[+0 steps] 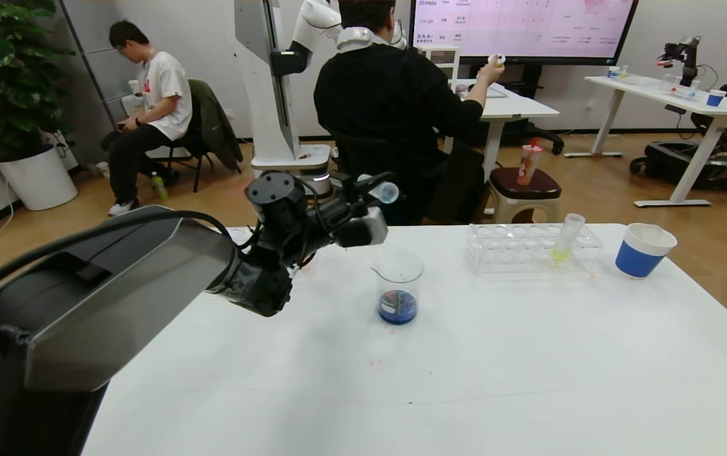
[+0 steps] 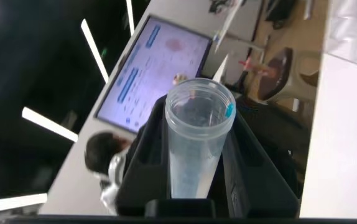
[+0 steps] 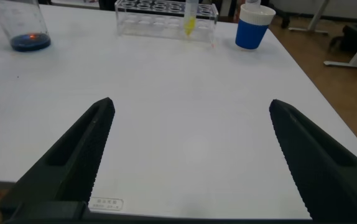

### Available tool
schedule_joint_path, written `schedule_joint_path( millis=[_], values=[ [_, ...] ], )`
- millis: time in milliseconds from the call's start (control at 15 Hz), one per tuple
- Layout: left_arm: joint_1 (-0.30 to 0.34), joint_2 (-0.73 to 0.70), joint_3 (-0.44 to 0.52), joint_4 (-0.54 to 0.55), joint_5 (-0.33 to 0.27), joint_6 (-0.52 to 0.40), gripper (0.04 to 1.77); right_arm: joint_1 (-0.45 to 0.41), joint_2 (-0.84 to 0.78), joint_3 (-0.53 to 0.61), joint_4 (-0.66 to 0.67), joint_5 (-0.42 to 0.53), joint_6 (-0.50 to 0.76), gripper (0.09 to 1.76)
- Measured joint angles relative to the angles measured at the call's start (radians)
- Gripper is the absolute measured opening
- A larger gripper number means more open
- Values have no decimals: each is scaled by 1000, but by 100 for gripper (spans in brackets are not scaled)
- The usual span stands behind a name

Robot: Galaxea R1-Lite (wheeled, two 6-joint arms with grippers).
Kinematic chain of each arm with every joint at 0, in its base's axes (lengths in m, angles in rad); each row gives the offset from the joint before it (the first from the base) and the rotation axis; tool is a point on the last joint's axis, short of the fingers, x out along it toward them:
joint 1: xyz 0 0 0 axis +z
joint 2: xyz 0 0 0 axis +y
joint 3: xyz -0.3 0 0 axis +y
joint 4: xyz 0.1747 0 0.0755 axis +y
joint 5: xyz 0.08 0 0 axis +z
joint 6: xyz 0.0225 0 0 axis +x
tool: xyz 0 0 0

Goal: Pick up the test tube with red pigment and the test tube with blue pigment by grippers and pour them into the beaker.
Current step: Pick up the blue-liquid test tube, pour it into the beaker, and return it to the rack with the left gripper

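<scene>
An emptied clear test tube (image 2: 194, 146), a trace of blue at its rim, is clamped betw. the shut jaws of the left gripper (image 1: 373, 206), held aloft and tilted over the table's (image 1: 465, 380) far-left part, above and just left of the beaker (image 1: 398, 285). The beaker is set mid-table twd. the far edge, w/ dark blue-red liquid at its bottom. The right gripper (image 3: 188, 158) is held low over the table's near-right part, jaws wide, nothing betw. them. A clear rack (image 1: 531, 248) w/ a yellow-green tube (image 1: 565, 239) is seen at the far edge, a blue-and-white cup (image 1: 644, 249) at the far-right corner.
</scene>
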Motion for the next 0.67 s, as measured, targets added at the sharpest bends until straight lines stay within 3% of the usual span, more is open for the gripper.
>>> schedule_joint_path(
  millis=[267, 400, 533, 667],
  values=[
    [-70, -19, -8, -71, 508, -413, 50, 0, 0, 0, 0, 0, 0, 174],
    [-93, -42, -12, -53, 721, -605, 50, 0, 0, 0, 0, 0, 0, 174],
    [-103, -80, -8, 16, 866, -761, 50, 0, 0, 0, 0, 0, 0, 174],
    [-103, -134, 16, 131, 956, -900, 50, 0, 0, 0, 0, 0, 0, 174]
  ],
)
